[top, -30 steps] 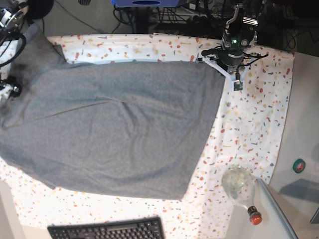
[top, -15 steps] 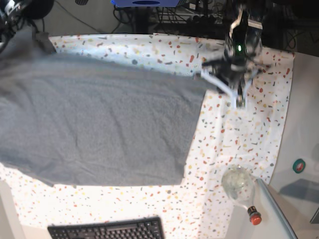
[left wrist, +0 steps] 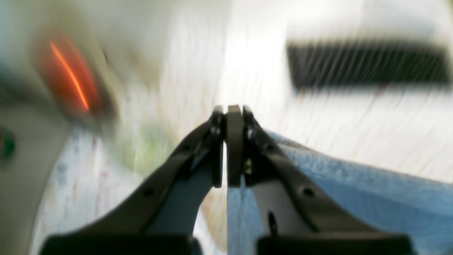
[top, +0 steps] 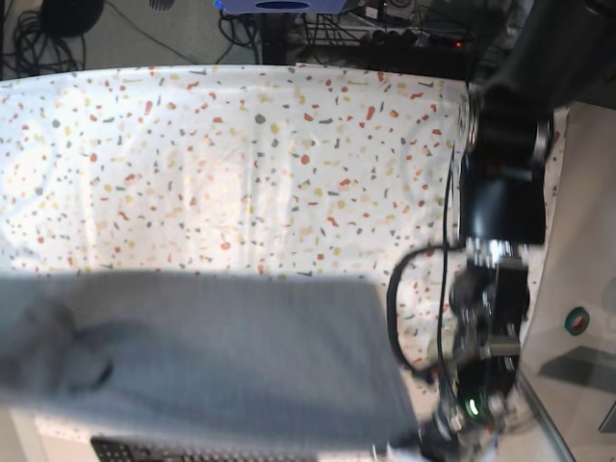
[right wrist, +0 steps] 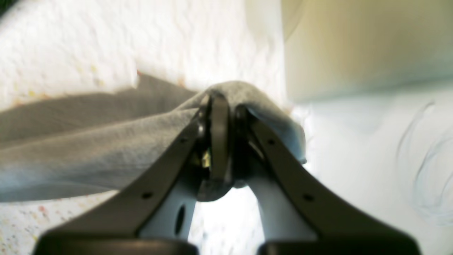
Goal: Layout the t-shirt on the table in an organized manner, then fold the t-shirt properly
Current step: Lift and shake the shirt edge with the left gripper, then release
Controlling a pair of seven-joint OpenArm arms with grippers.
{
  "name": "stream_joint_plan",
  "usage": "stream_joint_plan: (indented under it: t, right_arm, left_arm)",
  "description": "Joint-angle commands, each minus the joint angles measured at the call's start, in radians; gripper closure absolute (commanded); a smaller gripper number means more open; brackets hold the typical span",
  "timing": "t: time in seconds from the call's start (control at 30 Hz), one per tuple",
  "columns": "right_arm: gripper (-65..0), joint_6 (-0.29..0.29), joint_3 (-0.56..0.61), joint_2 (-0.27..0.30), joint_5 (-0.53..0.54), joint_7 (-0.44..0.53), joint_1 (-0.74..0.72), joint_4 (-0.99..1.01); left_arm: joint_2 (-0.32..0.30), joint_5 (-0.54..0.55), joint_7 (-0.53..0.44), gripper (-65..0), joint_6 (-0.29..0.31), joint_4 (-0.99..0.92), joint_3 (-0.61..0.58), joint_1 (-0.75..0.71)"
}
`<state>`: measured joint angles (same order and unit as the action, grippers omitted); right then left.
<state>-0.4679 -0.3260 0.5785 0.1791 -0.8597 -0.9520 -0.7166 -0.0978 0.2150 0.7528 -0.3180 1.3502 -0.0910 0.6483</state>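
The grey t-shirt (top: 212, 356) hangs blurred as a wide band across the near part of the speckled table (top: 241, 164). In the base view my left gripper (top: 423, 445) is at the shirt's near-right corner, low on the right. The left wrist view shows this gripper (left wrist: 228, 109) shut, with the t-shirt (left wrist: 354, 191) running from its jaws to the right. My right gripper (right wrist: 219, 102) is shut on a fold of the t-shirt (right wrist: 88, 156), which drapes over its fingertips. The right arm is outside the base view.
A black keyboard (left wrist: 368, 65) lies ahead of the left gripper, and its edge (top: 144, 448) peeks out below the shirt. A blurred red object (left wrist: 70, 81) is at the left. A white side ledge (top: 587, 241) with a green button (top: 577, 320) borders the table's right.
The shirt has gone from the far half of the table to the near edge, baring the far cloth. Both arms came forward with it. The right gripper closed on the fabric.
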Motion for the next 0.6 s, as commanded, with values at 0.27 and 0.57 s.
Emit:
stream_joint_plan:
  t: [0.27, 0.57]
  right_arm:
    - [0.0, 0.002, 0.041, 0.099, -0.006, -0.122, -0.269, -0.03]
    - [0.0, 0.001, -0.193, 0.09, -0.005, -0.361, 0.298, -0.466]
  left_arm:
    - [0.068, 0.041, -0.026, 0.0, -0.003, 0.091, 0.11, 0.199]
    - [-0.003, 0.174, -0.026, 0.0, -0.003, 0.47, 0.158, -0.351]
